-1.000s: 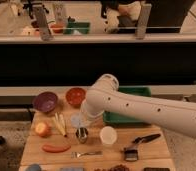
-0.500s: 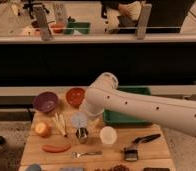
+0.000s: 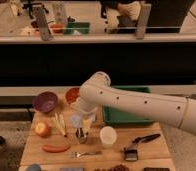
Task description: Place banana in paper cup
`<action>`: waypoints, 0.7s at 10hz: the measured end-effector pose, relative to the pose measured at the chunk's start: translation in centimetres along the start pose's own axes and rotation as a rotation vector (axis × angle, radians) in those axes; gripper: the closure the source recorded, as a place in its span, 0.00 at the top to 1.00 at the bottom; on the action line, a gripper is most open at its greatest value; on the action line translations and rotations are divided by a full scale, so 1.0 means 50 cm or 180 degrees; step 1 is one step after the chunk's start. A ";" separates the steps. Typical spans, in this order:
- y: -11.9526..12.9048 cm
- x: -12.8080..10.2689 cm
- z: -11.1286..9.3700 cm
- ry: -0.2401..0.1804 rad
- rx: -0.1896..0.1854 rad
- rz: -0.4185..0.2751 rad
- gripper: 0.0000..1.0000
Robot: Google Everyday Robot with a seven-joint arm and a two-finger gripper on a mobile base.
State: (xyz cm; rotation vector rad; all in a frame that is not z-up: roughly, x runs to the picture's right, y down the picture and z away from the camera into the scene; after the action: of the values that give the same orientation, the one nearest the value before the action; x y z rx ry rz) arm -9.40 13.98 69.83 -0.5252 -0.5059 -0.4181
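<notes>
The banana [image 3: 59,124], small and pale yellow, lies on the wooden table [image 3: 156,152] left of centre, between the apple and the metal cup. The white paper cup [image 3: 109,136] stands upright to the right of the metal cup and looks empty. My gripper [image 3: 82,125] hangs from the white arm [image 3: 141,102] just above the small metal cup [image 3: 81,136]. It is right of the banana and left of the paper cup, and touches neither.
A purple bowl [image 3: 45,101] and a red bowl [image 3: 72,94] stand at the back left. An apple [image 3: 42,129], an orange-red stick [image 3: 56,148] and a fork [image 3: 86,154] lie in front. A green bin [image 3: 133,120] sits behind the cup, and a black brush [image 3: 141,140] lies at the right.
My gripper has dropped slightly toward the metal cup. The banana, the paper cup and the other things have not moved.
</notes>
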 end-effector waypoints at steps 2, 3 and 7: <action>-0.017 -0.038 0.054 -0.0074 -0.0051 -0.0076 0.80; -0.029 -0.058 0.081 -0.0101 -0.0072 -0.0089 0.80; -0.081 -0.143 0.148 -0.0034 -0.0129 0.0038 0.80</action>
State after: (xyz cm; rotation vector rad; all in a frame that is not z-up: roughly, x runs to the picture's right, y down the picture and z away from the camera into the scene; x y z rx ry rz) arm -19.68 16.73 72.91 -0.5694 -0.5051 -0.4149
